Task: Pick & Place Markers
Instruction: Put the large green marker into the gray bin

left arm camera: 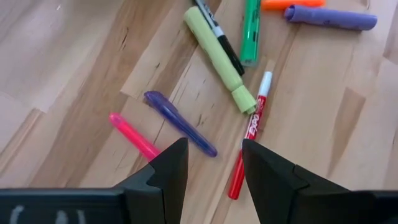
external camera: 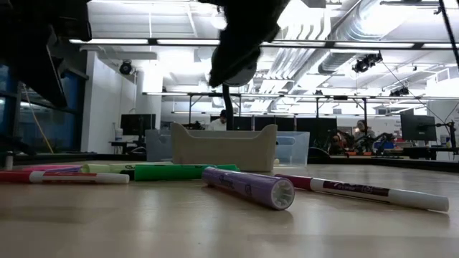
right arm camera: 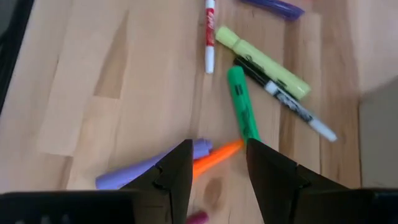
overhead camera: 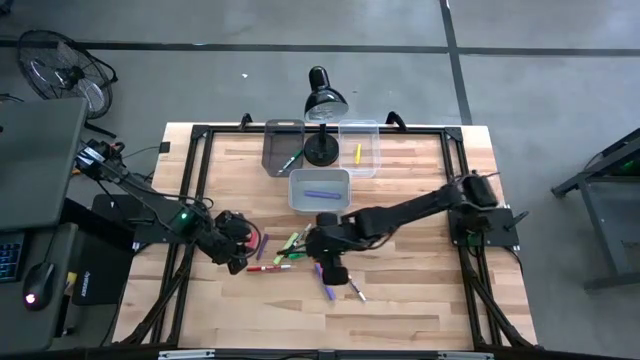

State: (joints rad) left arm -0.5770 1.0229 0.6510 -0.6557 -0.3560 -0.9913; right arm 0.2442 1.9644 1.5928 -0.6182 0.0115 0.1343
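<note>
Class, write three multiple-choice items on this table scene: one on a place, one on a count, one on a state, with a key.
1. Where does the black desk lamp stand?
A. between the two far bins
B. beside the fan
C. among the loose markers

2. How many bins are on the table?
A. one
B. three
C. five

3. How are the left gripper's fingers?
A. shut on a marker
B. open, holding nothing
C. out of view

Key: 1 A, its base sits between the bins; 2 B, two far bins plus the near bin; 3 B, bare wood shows between its fingers.
</note>
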